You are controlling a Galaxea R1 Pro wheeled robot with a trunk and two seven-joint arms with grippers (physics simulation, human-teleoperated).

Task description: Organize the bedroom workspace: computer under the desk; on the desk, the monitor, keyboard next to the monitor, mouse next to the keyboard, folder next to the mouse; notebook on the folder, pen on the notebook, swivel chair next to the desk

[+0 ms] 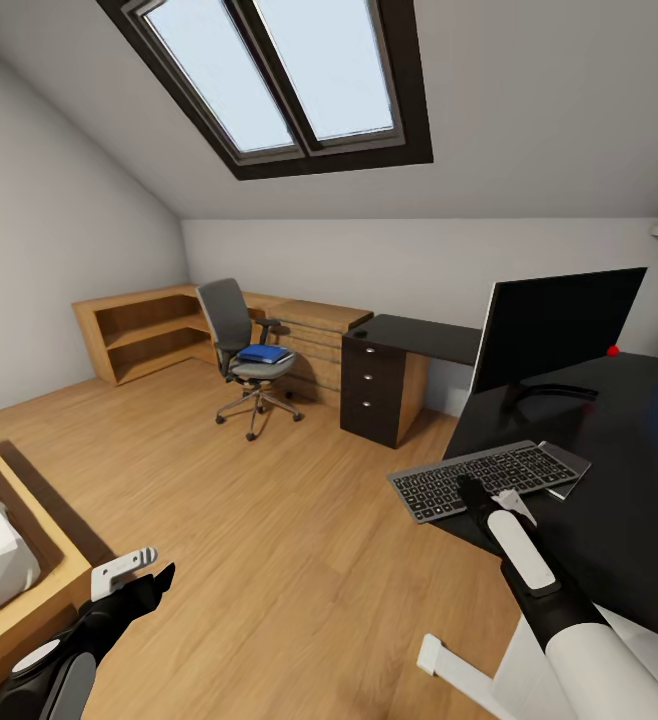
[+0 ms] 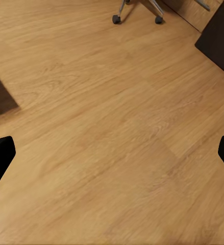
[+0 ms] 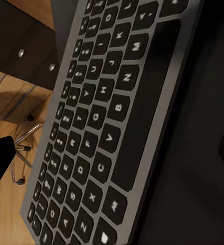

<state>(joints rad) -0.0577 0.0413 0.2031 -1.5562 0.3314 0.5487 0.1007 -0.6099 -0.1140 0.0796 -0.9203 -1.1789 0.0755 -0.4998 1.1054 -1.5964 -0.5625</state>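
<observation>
My right end effector (image 1: 477,497) hovers, fingers apart, at the keyboard (image 1: 489,477), which overhangs the tabletop (image 1: 609,480) edge at 7 o'clock of the monitor (image 1: 554,325). My left end effector (image 1: 141,578), seemingly parted, hangs above the floor (image 2: 112,132). The blue folder (image 1: 264,353) lies on the swivel chair (image 1: 244,345).

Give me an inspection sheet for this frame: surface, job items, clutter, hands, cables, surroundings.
Surface: black desk, L-shaped, with a drawer unit at its far end.
Job's things: monitor upright on the desk; keyboard in front of it, its near end overhanging the desk edge; blue folder on the swivel chair seat, away from the desk; a thin grey notebook partly under the keyboard.
Clutter: small red object beside the monitor.
Hands: left hand open over bare floor; right hand open above the keyboard, not gripping.
Cables: nothing seen.
Surroundings: wood floor, low wooden cabinets, skylight, bed corner.
</observation>
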